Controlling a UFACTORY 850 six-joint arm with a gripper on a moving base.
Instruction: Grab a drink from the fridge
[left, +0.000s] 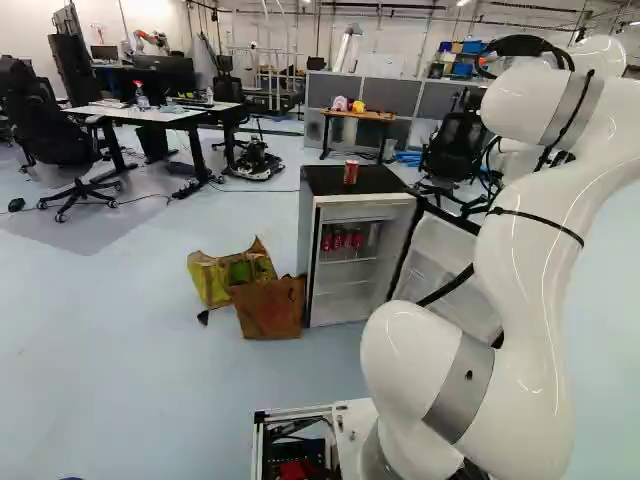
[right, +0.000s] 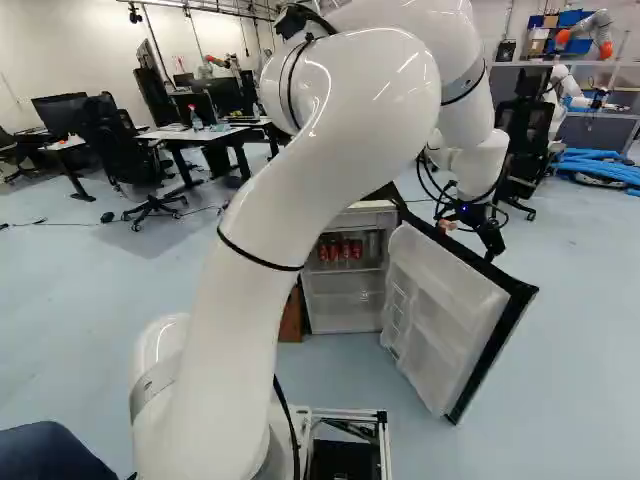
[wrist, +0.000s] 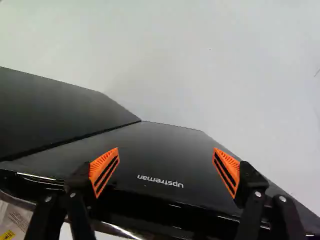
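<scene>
Shows a red metal can (left: 351, 172) standing near the middle of the small grey-white fridge's (left: 307, 250) black top, more red cans (left: 337, 240) on its upper shelf. Takes in pale blue floor (left: 150, 340), desks (left: 160, 114) beyond. Has the black two-fingered gripper (right: 490, 246) spread wide over the open door (right: 440, 300), contact unclear; arches the white jointed arm (right: 290, 160) high, wrist lowered.

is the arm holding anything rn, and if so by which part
Nothing is held: the gripper is open by the fridge door, its orange pads wide apart with nothing pinched between them.
</scene>
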